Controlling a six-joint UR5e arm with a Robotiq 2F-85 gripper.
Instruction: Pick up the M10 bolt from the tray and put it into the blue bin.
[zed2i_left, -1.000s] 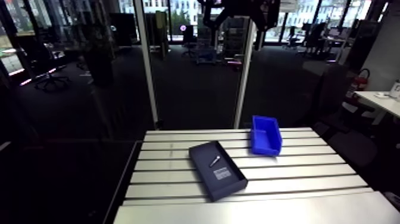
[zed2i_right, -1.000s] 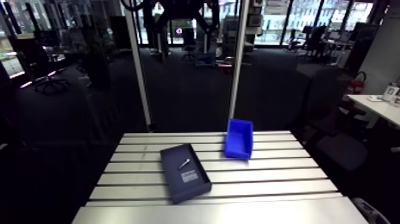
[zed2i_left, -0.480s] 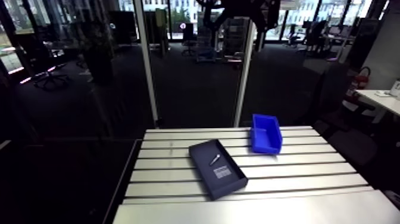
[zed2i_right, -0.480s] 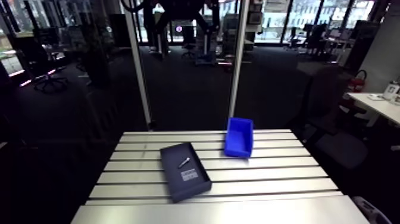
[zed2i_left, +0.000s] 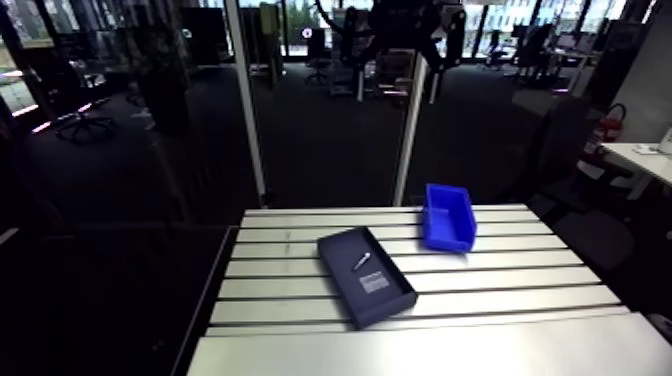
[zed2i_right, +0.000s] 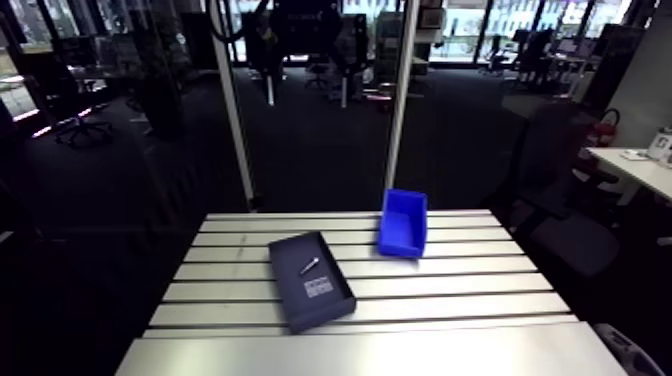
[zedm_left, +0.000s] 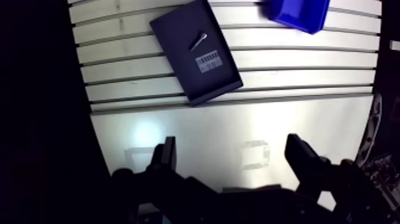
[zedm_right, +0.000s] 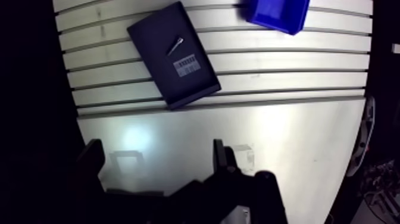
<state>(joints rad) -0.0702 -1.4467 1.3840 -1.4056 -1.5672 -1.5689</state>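
**The camera and gripper have shifted; the bolt is untouched in its tray**

Slightly shifted framing is seen in the arm view against the earlier pictures. The whole scene is displaced together, so this is read as movement of the camera with the arm. No change is seen in how the things on the table are arranged.

A shallow, dark rectangular tray (zedm_left: 221, 80) is set at an angle on the slotted aluminium table (zedm_left: 196, 134). A small silver M10 bolt (zedm_left: 199, 40) is laid flat and slantwise on the tray floor, in the half farther from the gripper. A pale printed label (zedm_left: 206, 61) is fixed near the tray's middle, just beside the bolt. An open-topped blue plastic bin (zedm_left: 300, 21) is placed beyond the tray and to one side, apart from it.

In the wrist view the black two-fingered gripper (zedm_left: 231, 144) is held high above bare table, well short of the tray. Its fingers are spread wide and nothing is held between them.

The approach step is judged to be in hand, with the pick not yet begun. For the next move, the gripper would need to be carried forward over the tray and lowered. The fingers would then be set across the bolt's shank and closed low against the tray floor, clear of the tray walls.
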